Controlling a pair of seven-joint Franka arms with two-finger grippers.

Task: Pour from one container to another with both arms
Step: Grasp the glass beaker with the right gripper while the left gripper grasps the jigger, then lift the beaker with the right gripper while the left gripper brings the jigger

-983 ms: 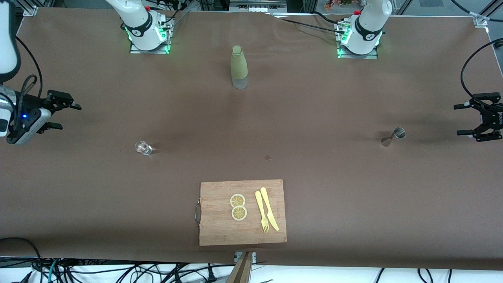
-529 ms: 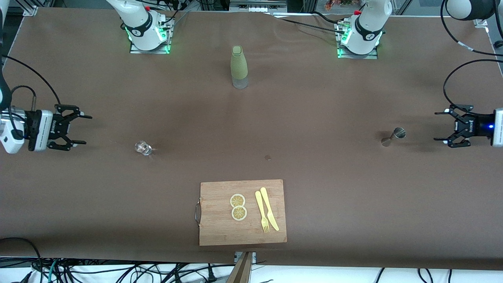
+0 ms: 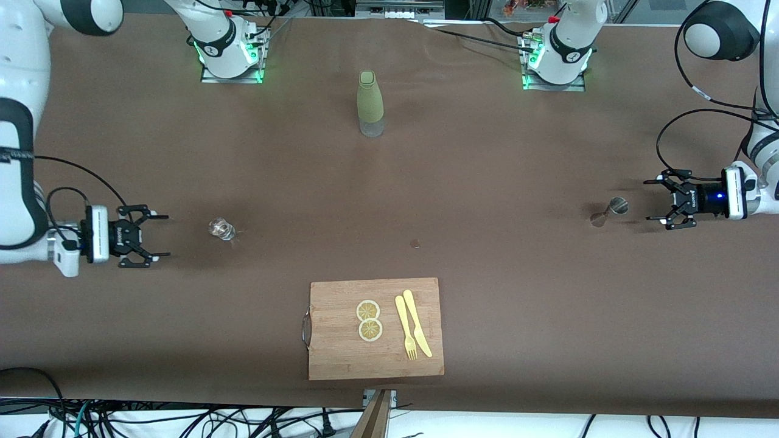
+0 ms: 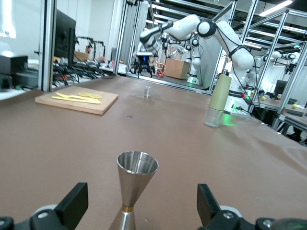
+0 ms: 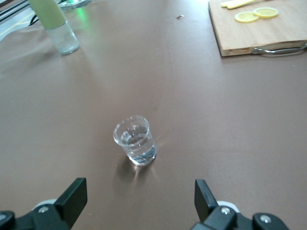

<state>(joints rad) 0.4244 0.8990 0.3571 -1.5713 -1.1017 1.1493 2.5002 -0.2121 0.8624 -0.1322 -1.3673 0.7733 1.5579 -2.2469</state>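
Left gripper (image 3: 656, 206): low, level, fingers wide, beside the jigger (image 3: 610, 210); now closer.
Right gripper (image 3: 159, 236): fingers wide, closer to the glass (image 3: 221, 229).

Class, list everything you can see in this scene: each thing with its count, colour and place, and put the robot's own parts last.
Jigger: one, steel, toward the left arm's end.
Shot glass: one, clear, toward the right arm's end.
Bottle: one, green sleeve, between the bases.
Cutting board: one, wooden, nearest the front camera.
Lemon slices: two, yellow, on the board.
Fork and knife: one each, yellow, on the board.
Left gripper: black, open, beside the jigger.
Right gripper: black, open, beside the glass.
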